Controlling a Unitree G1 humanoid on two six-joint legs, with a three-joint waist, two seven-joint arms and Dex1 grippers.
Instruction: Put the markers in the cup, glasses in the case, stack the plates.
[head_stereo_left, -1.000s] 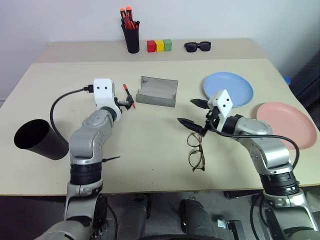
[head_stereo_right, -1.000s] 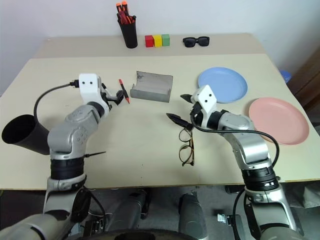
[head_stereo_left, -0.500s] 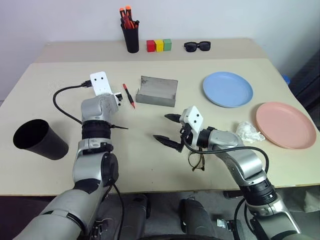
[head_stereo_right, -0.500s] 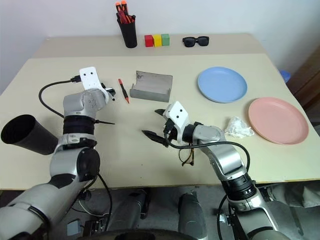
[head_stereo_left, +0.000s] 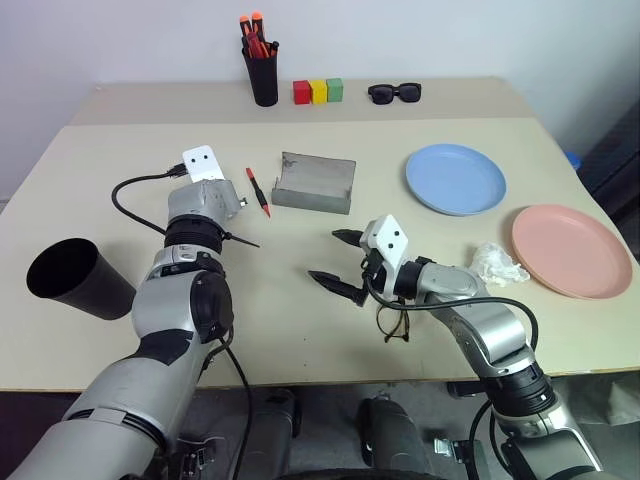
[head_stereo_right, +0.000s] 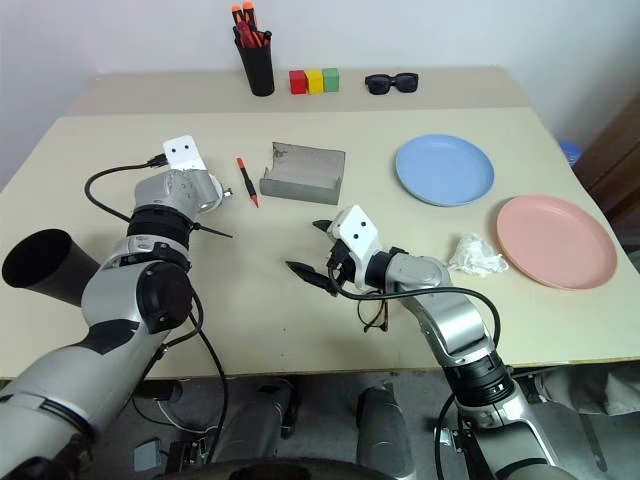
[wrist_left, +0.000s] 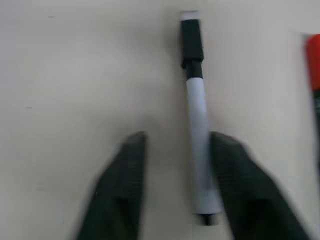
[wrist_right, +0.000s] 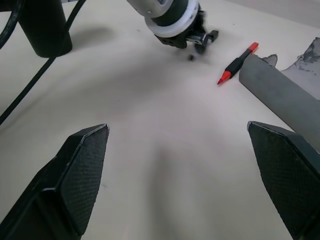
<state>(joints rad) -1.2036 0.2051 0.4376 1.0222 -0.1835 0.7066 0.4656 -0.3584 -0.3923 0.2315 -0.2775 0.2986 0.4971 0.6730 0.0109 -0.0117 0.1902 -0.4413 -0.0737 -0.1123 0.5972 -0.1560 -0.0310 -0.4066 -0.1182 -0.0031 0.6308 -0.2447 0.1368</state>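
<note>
- Two plates lie far right of the case (head_stereo_left: 317, 184): the blue plate (head_stereo_left: 456, 178) nearer it, the pink plate (head_stereo_left: 571, 250) beyond, apart from each other, not stacked.
- Left of the case, well apart near the table's (head_stereo_left: 300, 330) left edge, the black cup (head_stereo_left: 75, 278) stands upright.
- Between cup and case, the left gripper (wrist_left: 177, 185) points down at the table, its fingers (wrist_left: 122, 190) drawn partly together either side of the white marker (wrist_left: 199, 150), which lies flat; a firm pinch cannot be told.
- Just left of the case lies the red marker (head_stereo_left: 258, 191), beside the left gripper.
- Behind the case stand a black pen holder (head_stereo_left: 263, 72) with orange-capped markers, three coloured blocks (head_stereo_left: 318, 91) and dark sunglasses (head_stereo_left: 395, 93).
- In front of the case, the right gripper (head_stereo_left: 338, 262) hangs with fingers spread wide, holding nothing.
- Partly hidden under that arm, the wire-framed glasses (head_stereo_left: 392, 322) rest on the table.
- Right of the glasses sits a crumpled white tissue (head_stereo_left: 497, 264).
</note>
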